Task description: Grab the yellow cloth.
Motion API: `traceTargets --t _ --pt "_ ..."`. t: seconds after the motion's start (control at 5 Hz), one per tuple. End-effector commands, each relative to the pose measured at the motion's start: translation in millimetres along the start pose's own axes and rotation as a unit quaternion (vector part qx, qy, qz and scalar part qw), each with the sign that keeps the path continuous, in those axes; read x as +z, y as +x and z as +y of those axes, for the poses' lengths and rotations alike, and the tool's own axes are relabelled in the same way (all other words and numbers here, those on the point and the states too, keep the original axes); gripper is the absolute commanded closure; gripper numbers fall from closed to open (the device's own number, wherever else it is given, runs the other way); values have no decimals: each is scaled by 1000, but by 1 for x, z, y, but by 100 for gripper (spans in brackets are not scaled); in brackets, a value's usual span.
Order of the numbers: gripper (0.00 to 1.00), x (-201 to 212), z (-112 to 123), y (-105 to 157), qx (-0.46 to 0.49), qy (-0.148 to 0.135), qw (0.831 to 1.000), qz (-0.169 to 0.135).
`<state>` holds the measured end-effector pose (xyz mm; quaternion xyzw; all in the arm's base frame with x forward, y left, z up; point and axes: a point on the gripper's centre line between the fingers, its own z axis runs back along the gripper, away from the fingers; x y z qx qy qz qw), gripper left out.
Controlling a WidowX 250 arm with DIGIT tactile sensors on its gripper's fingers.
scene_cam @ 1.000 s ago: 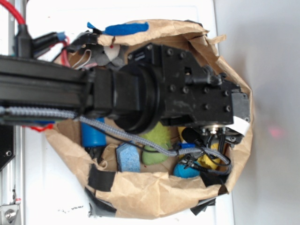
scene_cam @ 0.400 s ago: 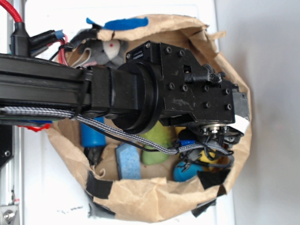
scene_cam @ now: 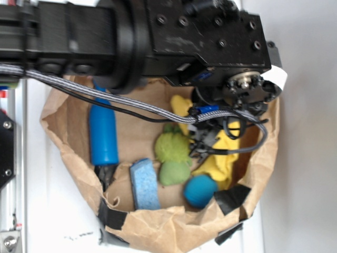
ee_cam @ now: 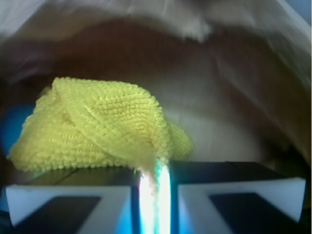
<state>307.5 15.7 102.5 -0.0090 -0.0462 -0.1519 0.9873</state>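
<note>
Claw [ee_cam: 155, 195] tight on yellow cloth [ee_cam: 105, 124]

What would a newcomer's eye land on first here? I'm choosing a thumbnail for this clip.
In the wrist view, the yellow cloth fills the middle, a fold pinched in the nearly shut tool. From outside, the black arm spans the top over a brown paper bag holding a green plush toy and blue cylinder.

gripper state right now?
Gripper: jaws shut on a fold of the yellow cloth, pinched in the narrow gap between them.
</note>
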Motion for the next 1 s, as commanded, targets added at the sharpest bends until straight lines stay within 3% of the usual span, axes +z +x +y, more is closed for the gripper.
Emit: traceTargets --t 0.0,0.4,0.8 --pt "100 59 3 -11 37 11 999 -24" --pt "100 90 -5 -14 106 4 994 6" --pt "100 83 -15 -25 108 7 994 18"
